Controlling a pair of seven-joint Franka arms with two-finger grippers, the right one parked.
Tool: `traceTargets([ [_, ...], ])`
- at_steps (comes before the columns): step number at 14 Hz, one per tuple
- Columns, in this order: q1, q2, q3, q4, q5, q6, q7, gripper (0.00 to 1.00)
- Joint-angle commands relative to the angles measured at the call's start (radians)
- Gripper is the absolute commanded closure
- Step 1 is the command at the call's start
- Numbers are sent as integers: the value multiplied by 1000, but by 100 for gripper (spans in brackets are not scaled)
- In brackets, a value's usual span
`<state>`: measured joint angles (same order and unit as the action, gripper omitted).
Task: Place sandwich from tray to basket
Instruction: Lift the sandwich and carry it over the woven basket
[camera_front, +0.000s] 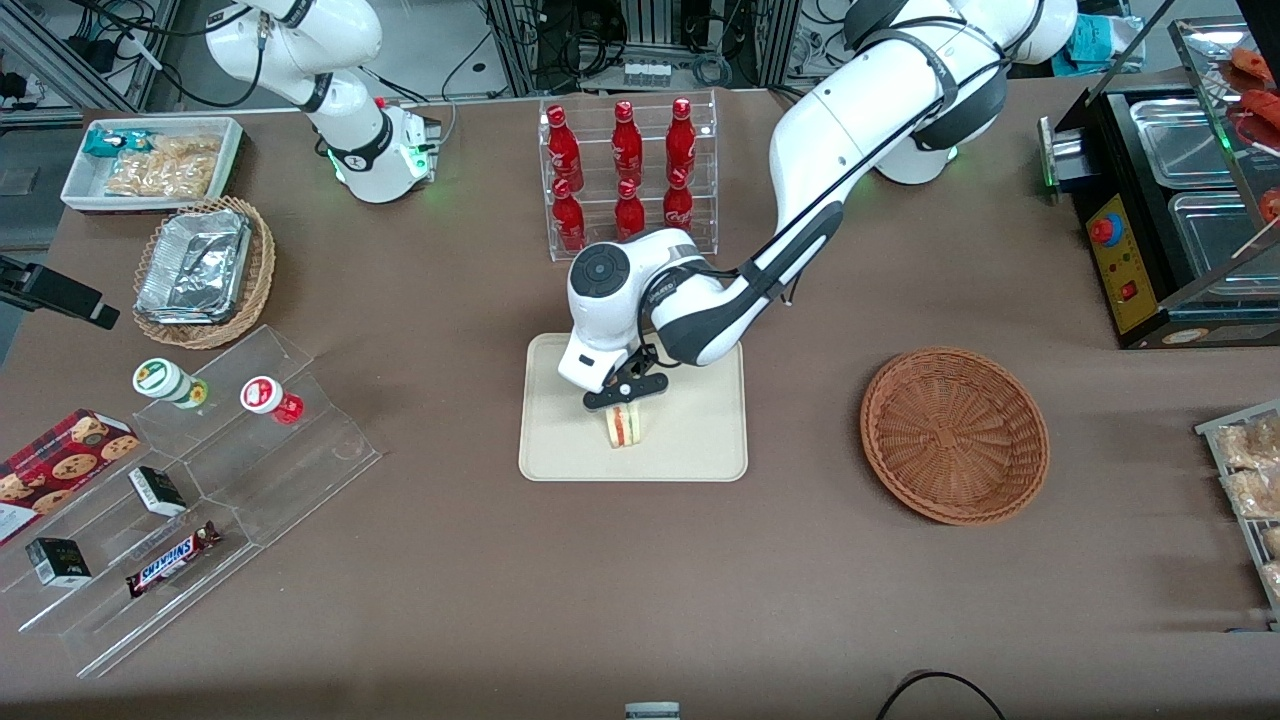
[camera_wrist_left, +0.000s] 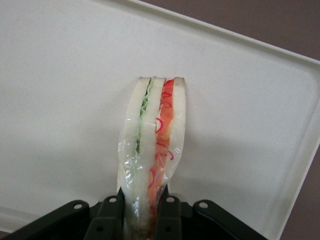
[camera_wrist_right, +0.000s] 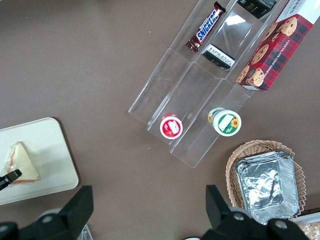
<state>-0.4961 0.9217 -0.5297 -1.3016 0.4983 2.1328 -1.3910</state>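
Note:
My gripper (camera_front: 622, 398) is low over the cream tray (camera_front: 690, 440) in the front view, its fingers shut on the wrapped sandwich (camera_front: 625, 428). The sandwich stands on the tray, its layered edge toward the front camera. In the left wrist view the gripper (camera_wrist_left: 145, 197) has a black finger against each side of the sandwich (camera_wrist_left: 162, 125), and the plastic wrap narrows between them. The round brown wicker basket (camera_front: 955, 435) sits beside the tray, toward the working arm's end of the table.
A clear rack of red bottles (camera_front: 625, 165) stands farther from the front camera than the tray. An oven (camera_front: 1160, 230) and a rack of wrapped food (camera_front: 1250, 480) are at the working arm's end. Toward the parked arm's end are a clear stepped shelf (camera_front: 250, 470) and a foil-filled basket (camera_front: 262, 260).

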Motion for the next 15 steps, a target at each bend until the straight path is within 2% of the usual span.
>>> traceTargets([
  [1, 5, -30, 8, 15, 17, -27, -86, 88],
  [6, 209, -217, -4, -16, -13, -296, -56, 90],
  [8, 296, -279, -4, -44, -36, -411, 118, 91],
  [10, 371, -319, -1, -47, -95, -497, 278, 91],
  [11, 414, -325, -1, -47, -95, -531, 346, 91],
  [13, 506, -346, -1, -100, -93, -539, 461, 90],
  [15, 591, -385, 7, -229, -105, -443, 550, 91],
])
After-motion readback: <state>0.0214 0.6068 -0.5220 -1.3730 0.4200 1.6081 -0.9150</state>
